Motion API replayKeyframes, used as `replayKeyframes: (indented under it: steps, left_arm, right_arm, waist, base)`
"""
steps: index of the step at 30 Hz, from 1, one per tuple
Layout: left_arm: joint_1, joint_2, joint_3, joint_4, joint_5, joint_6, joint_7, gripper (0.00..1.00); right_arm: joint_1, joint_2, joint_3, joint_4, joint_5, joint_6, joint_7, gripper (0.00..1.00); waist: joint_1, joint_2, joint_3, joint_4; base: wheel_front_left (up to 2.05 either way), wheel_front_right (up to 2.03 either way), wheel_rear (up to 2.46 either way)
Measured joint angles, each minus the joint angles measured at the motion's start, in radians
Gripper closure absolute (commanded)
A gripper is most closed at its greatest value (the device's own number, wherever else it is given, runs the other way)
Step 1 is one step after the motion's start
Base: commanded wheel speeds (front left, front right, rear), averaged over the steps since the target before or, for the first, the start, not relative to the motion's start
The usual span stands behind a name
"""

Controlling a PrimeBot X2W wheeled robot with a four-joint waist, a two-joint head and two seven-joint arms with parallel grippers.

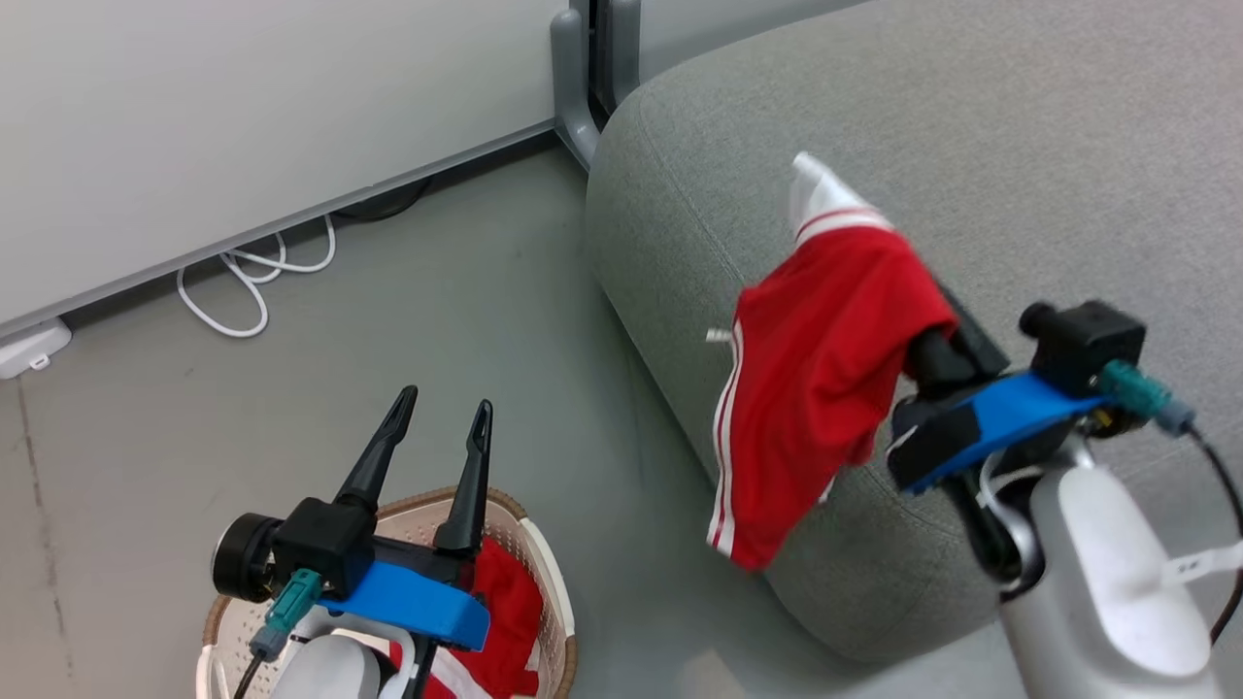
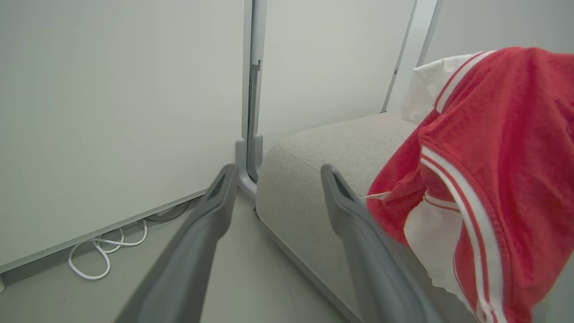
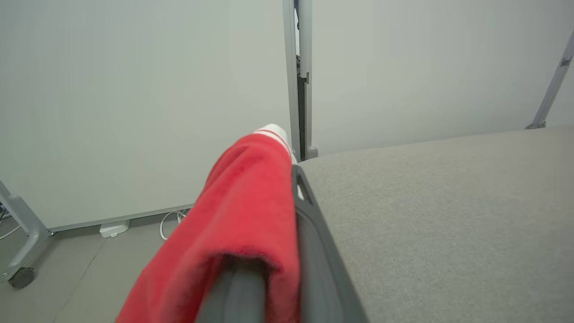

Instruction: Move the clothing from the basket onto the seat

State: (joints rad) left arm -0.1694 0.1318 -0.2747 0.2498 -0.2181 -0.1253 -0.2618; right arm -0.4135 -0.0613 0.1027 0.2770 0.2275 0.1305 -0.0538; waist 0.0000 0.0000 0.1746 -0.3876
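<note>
Head view: right fingers [image 1: 971, 335] clamped on garment [image 1: 816, 388], seat [image 1: 971, 116] edge beneath them.
Most cloth hangs left of those fingers, off the edge; best carried further ahead over seat before release. Left fingers [image 1: 473, 476] wide, above basket [image 1: 544, 573] holding second garment [image 1: 505, 612].

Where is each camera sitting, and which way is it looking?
Head view: up on the robot's head, looking down at the basket and the seat; left jaws stand open over the basket, right jaws shut on the red garment.
Left wrist view: on the left wrist, looking along its open jaws toward the wall and the seat's corner.
Right wrist view: on the right wrist, looking along its cloth-draped jaws over the seat top toward the wall.
Shared: all three show the red garment and the seat.
</note>
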Motion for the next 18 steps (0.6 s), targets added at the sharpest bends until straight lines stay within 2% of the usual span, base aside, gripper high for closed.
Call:
replayKeyframes:
  steps: [4, 9, 14, 18]
  left_arm:
    - [-0.014, 0.007, -0.004, -0.007, 0.0, 0.0, 0.0, 0.0]
    - [-0.048, 0.031, -0.019, -0.033, 0.001, -0.001, 0.0, 0.0]
    - [-0.093, 0.07, -0.019, -0.096, 0.015, -0.001, 0.0, 0.0]
    - [-0.129, 0.089, -0.027, -0.149, 0.027, -0.001, 0.0, 0.0]
  right_arm:
    - [-0.097, -0.037, -0.051, 0.025, 0.013, 0.0, 0.018, 1.0]
    - [-0.278, -0.115, -0.152, 0.098, 0.121, 0.0, 0.05, 1.0]
    - [-0.465, -0.206, -0.32, 0.175, 0.137, 0.0, 0.038, 1.0]
    - [-0.574, -0.252, -0.45, 0.258, 0.114, 0.0, 0.02, 1.0]
  waist:
    - [0.0, 0.0, 0.031, 0.01]
    - [0.0, 0.0, 0.1, 0.03]
    - [0.0001, 0.0, 0.193, 0.053]
    - [0.0001, 0.0, 0.279, 0.074]
  base:
    - [0.0, 0.0, 0.0]
    - [0.0, 0.0, 0.0]
    - [0.0, 0.0, 0.0]
    - [0.0, 0.0, 0.0]
